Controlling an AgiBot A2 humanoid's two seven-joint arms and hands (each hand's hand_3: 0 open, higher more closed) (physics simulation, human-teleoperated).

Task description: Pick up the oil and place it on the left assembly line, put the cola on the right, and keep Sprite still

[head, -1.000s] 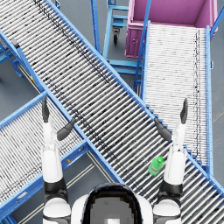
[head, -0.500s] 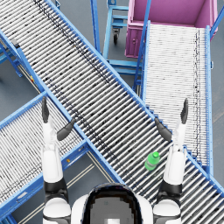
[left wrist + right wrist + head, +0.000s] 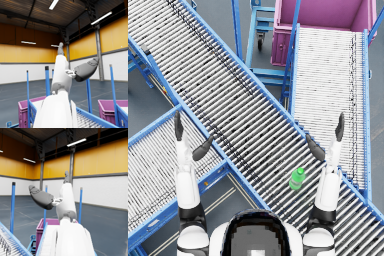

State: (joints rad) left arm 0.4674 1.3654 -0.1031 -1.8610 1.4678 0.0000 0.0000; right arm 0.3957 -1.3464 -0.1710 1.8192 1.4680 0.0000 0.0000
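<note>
A green Sprite bottle [image 3: 297, 178] lies on the long diagonal roller conveyor [image 3: 228, 105], close to my right forearm in the head view. No oil or cola shows in any view. My left hand [image 3: 185, 136] is raised above the left conveyor [image 3: 153, 175], fingers spread, holding nothing. My right hand [image 3: 330, 137] is raised near the right conveyor [image 3: 328, 95], fingers apart and empty. The wrist views show my left hand [image 3: 75, 67] and my right hand [image 3: 53, 196] pointing up at the hall, with nothing in them.
A purple bin [image 3: 325, 15] stands at the far end of the right conveyor. Blue frame rails [image 3: 203, 130] edge each conveyor. Purple bins [image 3: 110, 110] and blue posts [image 3: 13, 205] show in the wrist views. Grey floor lies between the lines.
The green Sprite bottle has travelled along the diagonal conveyor, up and to the left in the picture. Both arms have stayed raised and still.
</note>
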